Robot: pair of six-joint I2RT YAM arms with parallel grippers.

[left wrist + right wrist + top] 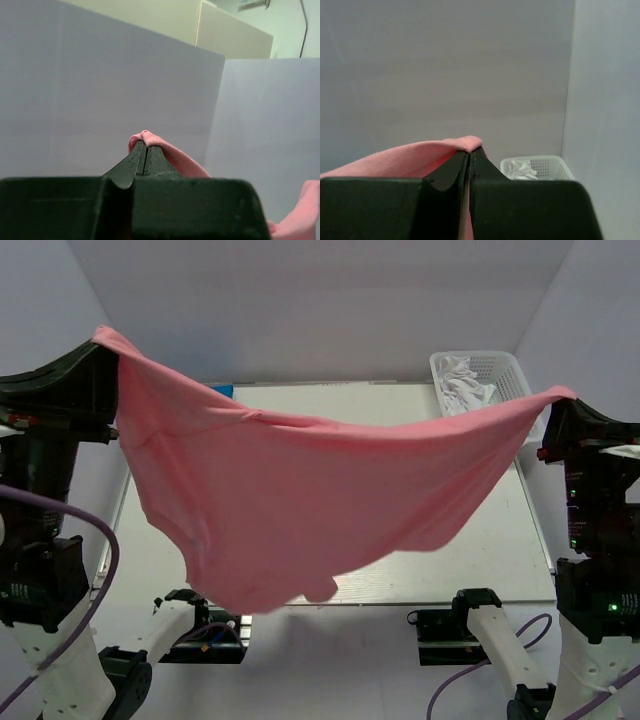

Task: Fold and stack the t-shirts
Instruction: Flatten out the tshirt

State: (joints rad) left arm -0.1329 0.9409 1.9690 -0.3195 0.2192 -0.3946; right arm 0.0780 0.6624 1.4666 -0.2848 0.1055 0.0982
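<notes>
A pink t-shirt (310, 500) hangs spread in the air above the table, stretched between both arms. My left gripper (103, 338) is shut on its upper left corner, high at the left; in the left wrist view (145, 144) pink cloth (175, 155) folds over the closed fingertips. My right gripper (562, 397) is shut on the shirt's right corner; in the right wrist view (471, 149) pink cloth (395, 160) drapes to the left of the closed jaws. The shirt's lower hem sags toward the table's front edge.
A white basket (480, 380) holding crumpled white cloth (465, 388) stands at the back right of the table (500, 540); it also shows in the right wrist view (535, 167). A blue object (222, 391) peeks out at the back left. White walls enclose the workspace.
</notes>
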